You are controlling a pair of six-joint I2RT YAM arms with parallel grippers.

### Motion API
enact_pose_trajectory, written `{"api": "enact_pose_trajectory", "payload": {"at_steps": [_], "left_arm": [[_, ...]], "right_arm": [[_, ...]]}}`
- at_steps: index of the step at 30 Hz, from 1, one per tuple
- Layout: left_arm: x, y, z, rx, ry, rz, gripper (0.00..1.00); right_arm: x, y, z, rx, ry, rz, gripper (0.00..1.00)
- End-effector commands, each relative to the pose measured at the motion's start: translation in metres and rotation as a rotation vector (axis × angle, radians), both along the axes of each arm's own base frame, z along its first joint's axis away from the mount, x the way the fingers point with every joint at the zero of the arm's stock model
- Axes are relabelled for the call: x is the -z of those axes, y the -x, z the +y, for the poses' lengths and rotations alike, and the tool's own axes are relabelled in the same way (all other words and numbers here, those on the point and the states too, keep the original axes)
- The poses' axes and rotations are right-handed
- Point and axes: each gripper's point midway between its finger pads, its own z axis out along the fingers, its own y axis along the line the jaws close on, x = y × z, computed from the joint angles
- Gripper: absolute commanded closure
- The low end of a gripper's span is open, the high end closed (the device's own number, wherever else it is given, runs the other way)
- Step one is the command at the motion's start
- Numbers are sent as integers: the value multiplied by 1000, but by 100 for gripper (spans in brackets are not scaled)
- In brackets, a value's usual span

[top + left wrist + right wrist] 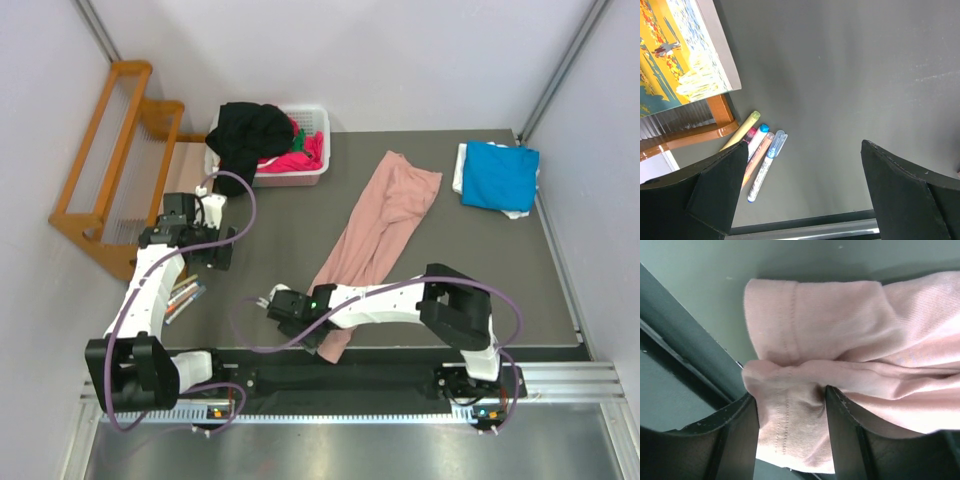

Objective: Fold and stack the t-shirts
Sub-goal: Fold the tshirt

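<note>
A dusty salmon-pink t-shirt (385,225) lies stretched in a long strip from near the table's back edge down to its near edge. My right gripper (320,335) is at the strip's near end. In the right wrist view its jaws press from both sides on a bunched fold of the hemmed pink cloth (790,405), at the right gripper (791,392). A bright blue t-shirt (500,175) lies folded at the far right. My left gripper (210,252) hovers at the left, and in its wrist view the left gripper (805,145) stands wide open over bare table.
A white basket (318,176) at the back holds a black shirt (250,135) and a magenta shirt (298,160). A wooden rack (110,160) stands at the far left. Several pens (762,155) lie by the left gripper, near a colourful printed board (680,50).
</note>
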Motion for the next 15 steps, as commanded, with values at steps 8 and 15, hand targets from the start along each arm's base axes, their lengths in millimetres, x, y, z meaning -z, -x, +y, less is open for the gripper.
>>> {"api": "enact_pose_trajectory", "payload": {"at_steps": [8,15], "left_arm": [[-11,-3,4,2,-15,-51,1],[-4,-1,5,1,-22,-37,1]], "right_arm": [[14,-66,-30,200,81,-146,100],[3,-60,-29,180,74,-146,100]]}}
